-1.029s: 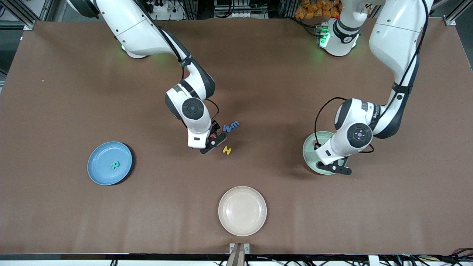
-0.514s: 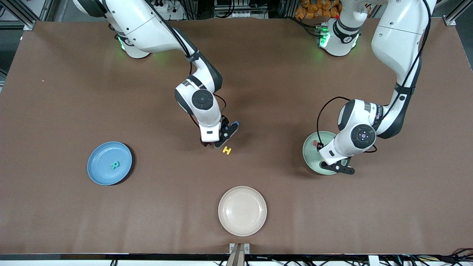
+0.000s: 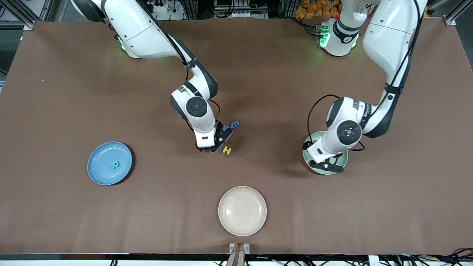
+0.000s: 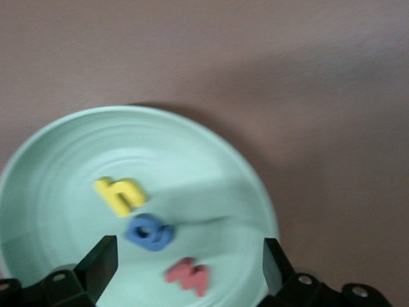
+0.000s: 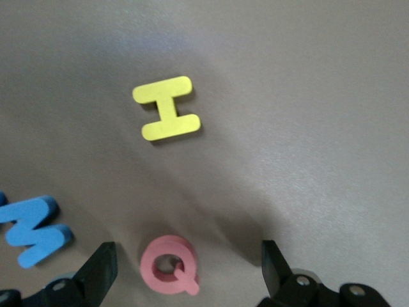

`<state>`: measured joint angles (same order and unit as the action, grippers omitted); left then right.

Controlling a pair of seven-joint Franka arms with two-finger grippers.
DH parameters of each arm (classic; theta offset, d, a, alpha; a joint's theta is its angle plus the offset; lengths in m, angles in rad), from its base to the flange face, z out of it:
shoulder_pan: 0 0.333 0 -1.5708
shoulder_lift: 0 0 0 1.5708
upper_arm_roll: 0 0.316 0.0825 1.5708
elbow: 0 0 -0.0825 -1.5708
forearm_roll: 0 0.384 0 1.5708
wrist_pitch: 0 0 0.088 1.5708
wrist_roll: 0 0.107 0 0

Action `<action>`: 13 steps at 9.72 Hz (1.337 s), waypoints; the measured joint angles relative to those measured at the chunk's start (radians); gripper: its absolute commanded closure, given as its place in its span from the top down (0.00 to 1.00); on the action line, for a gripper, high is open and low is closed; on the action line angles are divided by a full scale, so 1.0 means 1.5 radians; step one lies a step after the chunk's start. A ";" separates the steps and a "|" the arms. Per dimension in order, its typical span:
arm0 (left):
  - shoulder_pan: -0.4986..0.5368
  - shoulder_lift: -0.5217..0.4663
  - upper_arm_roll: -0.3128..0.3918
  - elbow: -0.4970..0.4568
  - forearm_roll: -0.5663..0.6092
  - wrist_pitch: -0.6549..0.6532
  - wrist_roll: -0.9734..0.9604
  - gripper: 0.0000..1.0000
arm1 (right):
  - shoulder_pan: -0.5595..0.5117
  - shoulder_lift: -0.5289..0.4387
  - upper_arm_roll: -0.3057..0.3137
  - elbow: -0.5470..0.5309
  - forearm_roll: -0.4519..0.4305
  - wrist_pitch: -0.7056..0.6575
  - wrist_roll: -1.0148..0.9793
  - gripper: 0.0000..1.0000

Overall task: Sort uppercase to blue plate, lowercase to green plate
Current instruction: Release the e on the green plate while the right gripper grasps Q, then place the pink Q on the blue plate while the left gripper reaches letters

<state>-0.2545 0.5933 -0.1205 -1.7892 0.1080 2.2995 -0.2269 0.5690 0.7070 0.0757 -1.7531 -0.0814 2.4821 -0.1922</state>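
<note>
Over the red Q at frame centre, the right tool gaped wide and should straddle it squarely; the left tool, wide and empty, hung over the green plate.

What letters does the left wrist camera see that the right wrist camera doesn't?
Only the left wrist view: the green plate holding a yellow h, a blue a and a red w.

Only the right wrist view: a yellow H, a red Q and a blue letter, all lying on the table.

Both: open jaws above foam letters, and the same brown tabletop.
</note>
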 measured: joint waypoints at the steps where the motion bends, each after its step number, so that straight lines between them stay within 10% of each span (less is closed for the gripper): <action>1: -0.029 0.012 -0.001 0.018 0.000 0.002 -0.050 1.00 | 0.000 0.000 0.000 0.000 0.000 -0.001 -0.001 1.00; 4: -0.097 0.039 -0.002 0.066 0.000 0.004 -0.161 1.00 | 0.001 0.000 0.001 -0.002 0.000 -0.006 -0.003 0.95; 6: -0.127 0.046 -0.002 0.075 0.000 0.022 -0.198 1.00 | 0.001 0.000 0.001 -0.002 0.000 -0.011 -0.005 0.13; 7: -0.147 0.050 -0.001 0.075 0.000 0.048 -0.214 1.00 | 0.001 -0.001 0.001 -0.001 0.000 -0.013 -0.005 0.00; 13: -0.175 0.054 0.003 0.086 0.000 0.075 -0.233 1.00 | -0.004 -0.014 -0.002 0.003 0.000 -0.028 -0.004 0.00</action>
<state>-0.5173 0.6745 -0.1162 -1.6597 0.1074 2.4124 -0.5766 0.5623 0.6859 0.0732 -1.7485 -0.0814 2.4403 -0.1988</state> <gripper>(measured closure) 0.000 0.648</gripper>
